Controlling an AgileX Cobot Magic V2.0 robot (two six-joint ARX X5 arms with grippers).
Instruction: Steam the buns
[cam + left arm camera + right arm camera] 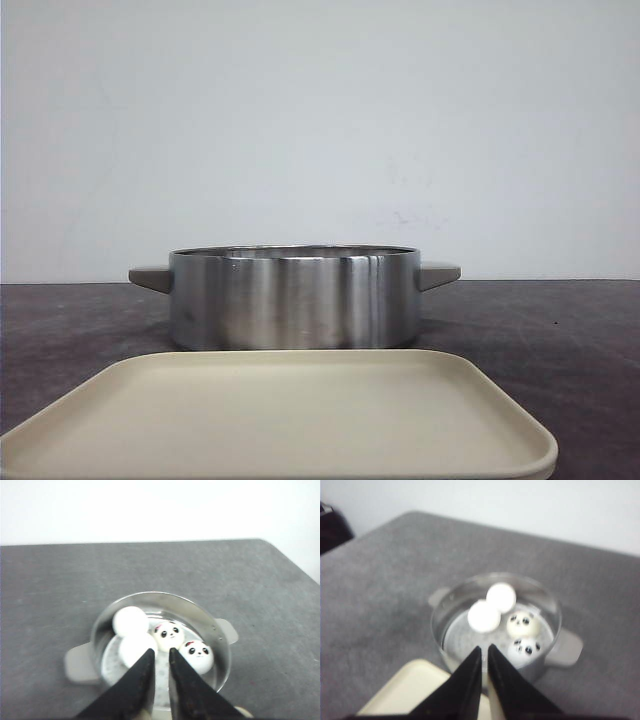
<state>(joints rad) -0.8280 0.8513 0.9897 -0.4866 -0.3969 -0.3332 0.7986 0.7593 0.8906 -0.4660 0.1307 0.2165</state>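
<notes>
Broadly, a dark grey table (580,330) filled the scene, with a cream tray (280,420) lying bare at its near edge. Just behind the tray stood a round steel steamer pot (293,297) with two grey handles. All four buns (170,635) sat inside the pot on its perforated base, clustered together, two showing panda faces and two showing plain white. Loading looked finished; judging from this, the sensible move would be keeping both arms up and clear without brushing the rim. The left gripper (160,655) hovered high and back from the pot, fingers nearly together, holding nothing. The right gripper (484,650) hung high and back from the pot too, equally narrow and empty.
</notes>
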